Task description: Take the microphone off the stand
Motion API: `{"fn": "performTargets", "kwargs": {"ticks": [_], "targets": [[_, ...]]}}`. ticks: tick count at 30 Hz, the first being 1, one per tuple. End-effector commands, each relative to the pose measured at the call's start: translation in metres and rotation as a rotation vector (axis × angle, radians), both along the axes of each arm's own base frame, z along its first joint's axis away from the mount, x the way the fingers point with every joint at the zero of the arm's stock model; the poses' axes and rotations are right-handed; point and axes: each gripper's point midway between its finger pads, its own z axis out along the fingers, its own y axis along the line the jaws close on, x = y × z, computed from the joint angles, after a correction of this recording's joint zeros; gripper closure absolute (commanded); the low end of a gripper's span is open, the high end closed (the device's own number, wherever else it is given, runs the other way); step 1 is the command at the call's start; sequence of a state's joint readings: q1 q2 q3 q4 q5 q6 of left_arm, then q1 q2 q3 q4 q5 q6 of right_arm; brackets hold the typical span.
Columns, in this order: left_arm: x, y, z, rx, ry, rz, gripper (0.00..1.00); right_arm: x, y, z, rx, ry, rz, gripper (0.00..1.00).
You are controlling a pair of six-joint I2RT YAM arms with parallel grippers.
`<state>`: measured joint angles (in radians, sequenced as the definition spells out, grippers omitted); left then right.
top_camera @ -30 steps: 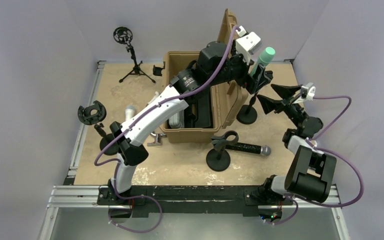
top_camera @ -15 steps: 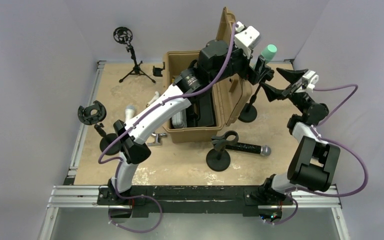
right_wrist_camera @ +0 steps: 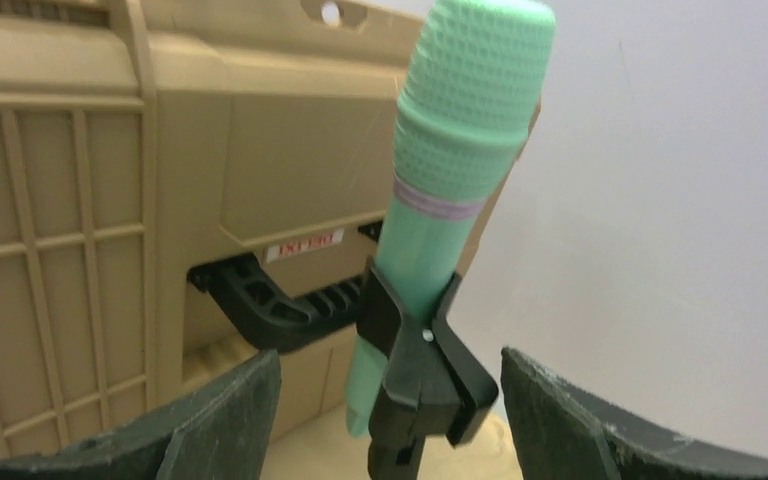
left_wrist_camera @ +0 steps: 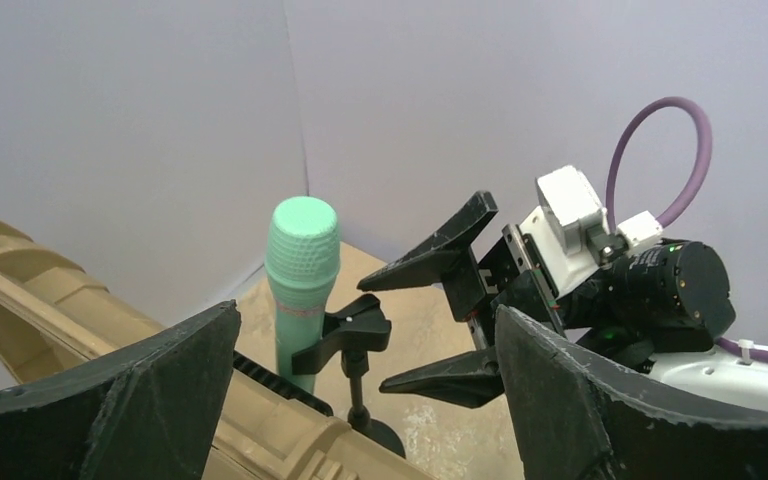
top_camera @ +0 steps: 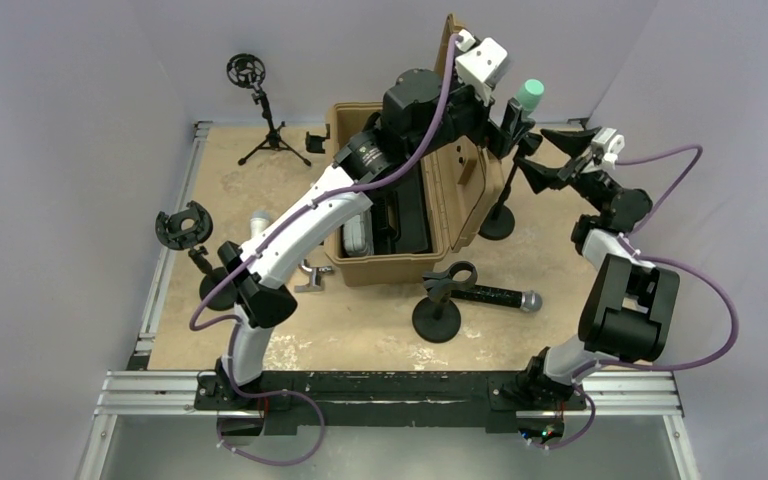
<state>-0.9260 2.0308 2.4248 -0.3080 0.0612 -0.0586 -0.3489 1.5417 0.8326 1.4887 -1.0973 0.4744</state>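
The green microphone (top_camera: 530, 97) stands upright in the black clip (top_camera: 516, 135) of a stand whose round base (top_camera: 497, 224) sits beside the tan case. My left gripper (left_wrist_camera: 367, 315) is open and empty, short of the microphone (left_wrist_camera: 300, 265) on the case side, above clip height. My right gripper (top_camera: 530, 150) is open. Its fingers straddle the clip (right_wrist_camera: 422, 365) just below the microphone (right_wrist_camera: 460, 130) without touching. The left wrist view shows the right gripper (left_wrist_camera: 372, 336) open behind the clip (left_wrist_camera: 350, 335).
The open tan case (top_camera: 430, 260) is right next to the stand, with its raised lid (right_wrist_camera: 70, 170) behind the microphone. A second stand (top_camera: 438, 312) with a black microphone (top_camera: 495, 297) lies in front. More stands (top_camera: 250, 80) (top_camera: 182, 226) are at the left. Walls are close behind.
My right gripper has risen and moved forward, up to the clip. My left gripper has moved up and forward. The microphone has shifted slightly.
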Motion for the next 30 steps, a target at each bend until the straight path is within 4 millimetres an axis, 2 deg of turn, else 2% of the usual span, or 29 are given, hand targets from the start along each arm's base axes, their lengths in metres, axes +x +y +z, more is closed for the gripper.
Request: {"fn": "performTargets", "kwargs": {"ticks": [1,6,10,14,23,27,30], "targets": [[-0.004,0.005,0.043,-0.072,-0.113,0.0,0.04,0.005,0.0,0.012,-0.032,-0.06,-0.019,0.22],[0.019,-0.01,0.039,-0.099,-0.189,0.052,0.04,0.012,-0.003,0.014,-0.009,-0.058,-0.054,0.25],[0.032,-0.02,0.031,-0.105,-0.223,0.079,0.15,0.018,-0.004,0.015,0.007,-0.073,-0.106,0.28],[0.041,-0.023,0.023,-0.099,-0.233,0.103,0.16,0.027,-0.003,0.015,0.009,-0.077,-0.154,0.32],[0.043,-0.024,0.017,-0.113,-0.193,0.11,0.12,0.034,-0.004,0.02,0.011,-0.068,-0.182,0.42],[0.045,-0.023,0.016,-0.109,-0.19,0.127,0.1,0.03,-0.002,0.019,0.0,-0.055,-0.177,0.47],[0.045,-0.02,0.02,-0.113,-0.198,0.138,0.1,0.021,0.0,0.025,0.003,-0.067,-0.185,0.5]]}}
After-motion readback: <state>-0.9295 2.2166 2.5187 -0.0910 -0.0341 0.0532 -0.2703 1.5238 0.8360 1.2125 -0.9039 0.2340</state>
